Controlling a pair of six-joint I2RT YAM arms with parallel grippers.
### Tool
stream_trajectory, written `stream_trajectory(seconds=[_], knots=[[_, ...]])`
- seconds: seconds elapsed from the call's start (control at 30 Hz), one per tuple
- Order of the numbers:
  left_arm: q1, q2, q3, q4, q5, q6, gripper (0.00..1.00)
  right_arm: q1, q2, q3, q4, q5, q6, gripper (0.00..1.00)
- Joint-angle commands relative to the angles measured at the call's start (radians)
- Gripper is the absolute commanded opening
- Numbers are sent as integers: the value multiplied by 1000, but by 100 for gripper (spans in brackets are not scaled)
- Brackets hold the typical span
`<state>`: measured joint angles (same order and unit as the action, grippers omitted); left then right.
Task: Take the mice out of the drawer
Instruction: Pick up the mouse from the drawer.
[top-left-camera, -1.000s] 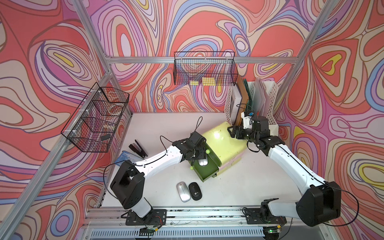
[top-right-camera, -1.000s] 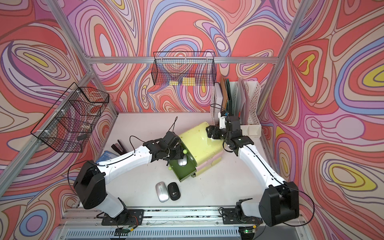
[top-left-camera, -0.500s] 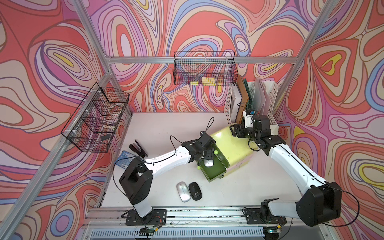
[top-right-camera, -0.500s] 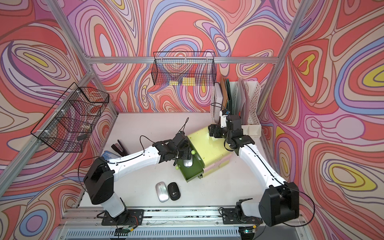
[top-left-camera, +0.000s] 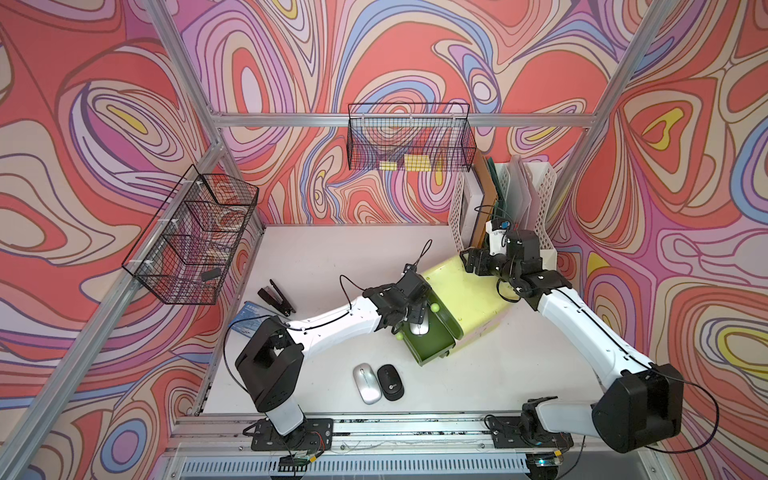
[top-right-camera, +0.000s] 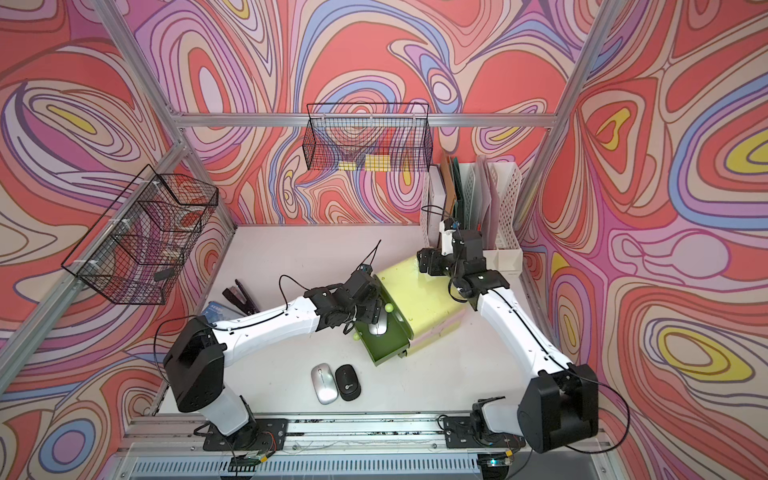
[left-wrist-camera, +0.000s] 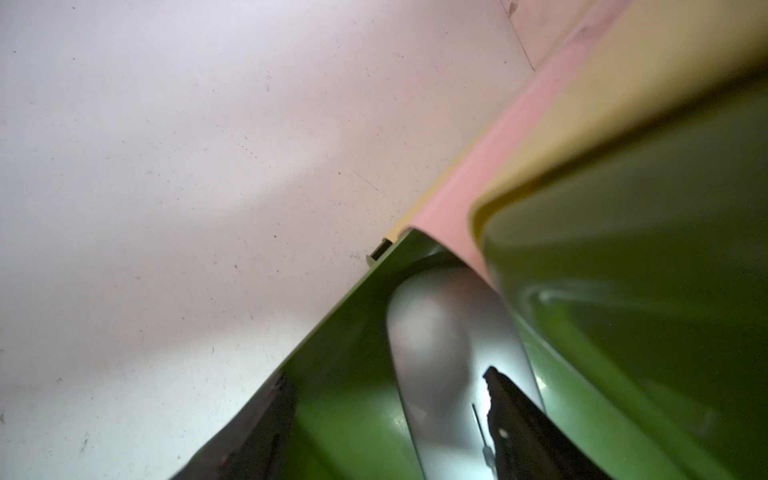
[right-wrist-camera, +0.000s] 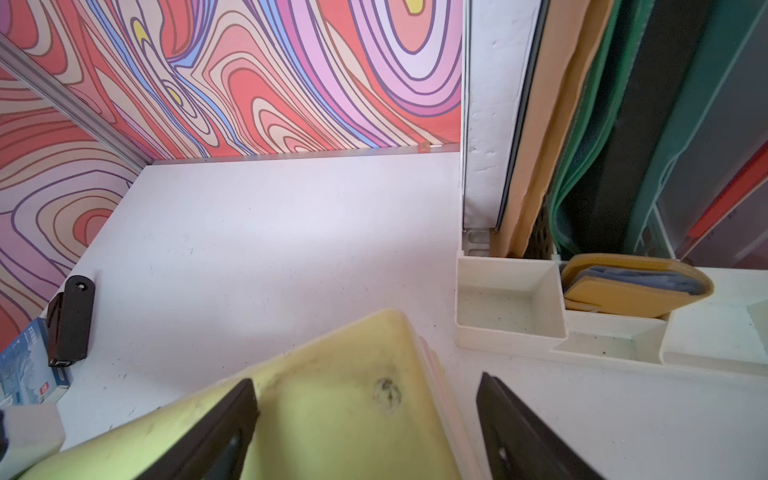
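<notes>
White tabletop, green drawer holding silver mouse

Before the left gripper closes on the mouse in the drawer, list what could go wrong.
1. The left gripper straddles the silver mouse off-centre: one finger lies over it, the other stands clear near the drawer wall. Closing could skew the smooth shell or let it slip.
2. The right gripper only straddles the cabinet corner, jaws open. A tug on the drawer could shift the cabinet.

The silver mouse in the drawer is blurred, partly hidden behind a finger
</notes>
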<state>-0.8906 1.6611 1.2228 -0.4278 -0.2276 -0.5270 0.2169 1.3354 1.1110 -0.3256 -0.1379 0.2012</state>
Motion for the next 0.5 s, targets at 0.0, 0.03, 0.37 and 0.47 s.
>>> stream_trajectory(seconds=[0.0, 0.03, 0.37, 0.47], knots=[[-99, -30, -104, 16, 98, 171, 78, 26, 41, -34, -104, -57, 37, 87], [-99, -77, -135, 45, 51, 156, 79, 26, 39, -30, -105, -49, 36, 87], [-15, -489, -272, 109, -128, 206, 92, 194, 18, 173, -221, 185, -39, 85], [16, -548, -282, 53, -140, 217, 92, 341, 38, 280, -351, 238, -47, 85]])
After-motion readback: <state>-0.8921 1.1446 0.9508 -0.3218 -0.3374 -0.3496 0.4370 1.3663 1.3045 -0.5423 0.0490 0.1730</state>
